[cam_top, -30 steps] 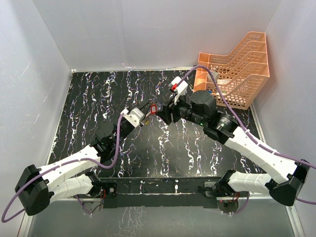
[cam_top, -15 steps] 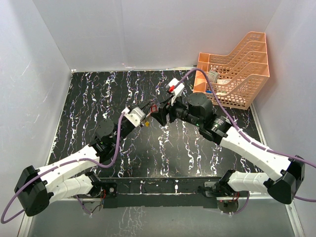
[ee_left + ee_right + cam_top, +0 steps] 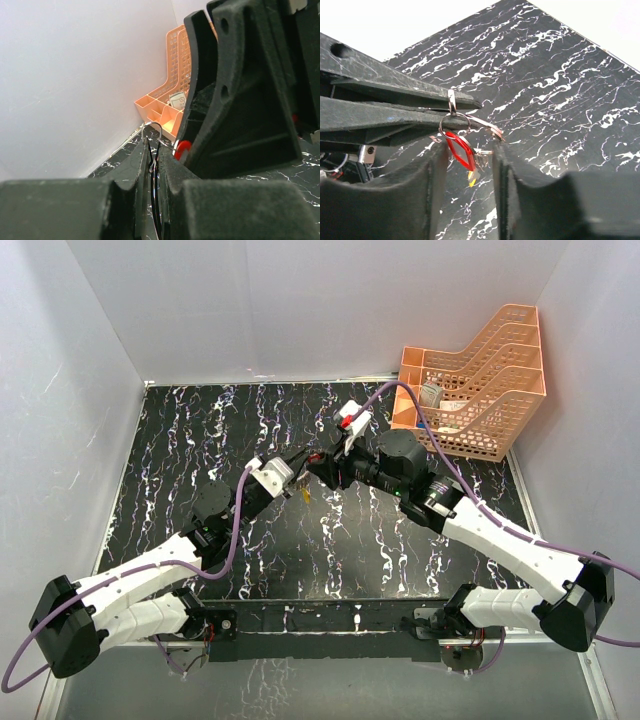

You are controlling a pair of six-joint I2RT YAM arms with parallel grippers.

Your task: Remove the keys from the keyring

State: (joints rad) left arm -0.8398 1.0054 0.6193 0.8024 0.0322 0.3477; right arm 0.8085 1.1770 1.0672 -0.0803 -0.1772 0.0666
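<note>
Your two grippers meet above the middle of the black, white-veined tabletop, a little toward its far edge. The bare surface shows widest toward the left and near edges. White walls stand at the left, far and right edges. The orange mesh plastic tray sits in the far right corner, well apart from both grippers.

The left gripper has its jaws pressed almost together on the thin silver wire keyring, which is held up off the tabletop. From it hang the red plastic-headed key and, lower, the small yellow-headed key. The right gripper has its jaws part open on either side of the red key, and you cannot tell whether they touch it.
</note>
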